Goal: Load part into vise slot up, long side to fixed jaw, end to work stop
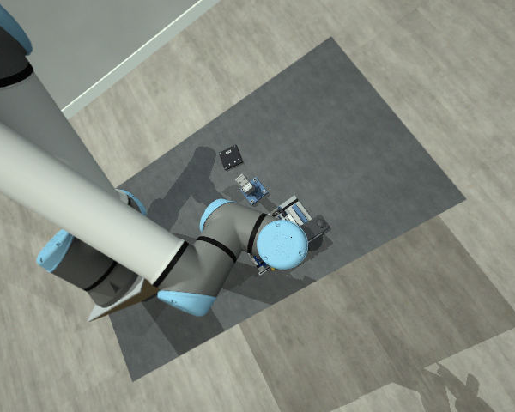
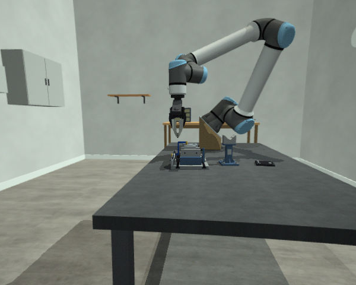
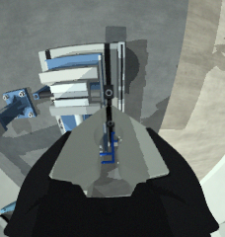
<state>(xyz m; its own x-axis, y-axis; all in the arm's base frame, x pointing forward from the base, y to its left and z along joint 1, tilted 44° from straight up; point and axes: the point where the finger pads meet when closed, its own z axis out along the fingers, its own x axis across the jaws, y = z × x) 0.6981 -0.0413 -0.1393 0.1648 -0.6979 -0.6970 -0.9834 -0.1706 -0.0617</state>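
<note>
Above the blue-and-silver metal vise (image 1: 299, 213) (image 2: 190, 152) (image 3: 68, 75), my pincer (image 2: 177, 136) (image 3: 109, 107) hangs pressed together, empty. I should make any seating nudge low, square and gentle.

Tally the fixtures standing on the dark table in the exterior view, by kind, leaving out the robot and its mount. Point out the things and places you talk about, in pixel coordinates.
Vise (image 1: 299, 214) (image 2: 191, 160) (image 3: 73, 75): 1
V-block stand (image 1: 254, 190) (image 2: 229, 153) (image 3: 19, 105): 1
Flat black plate (image 1: 230, 157) (image 2: 264, 163): 1
Total: 3
</note>
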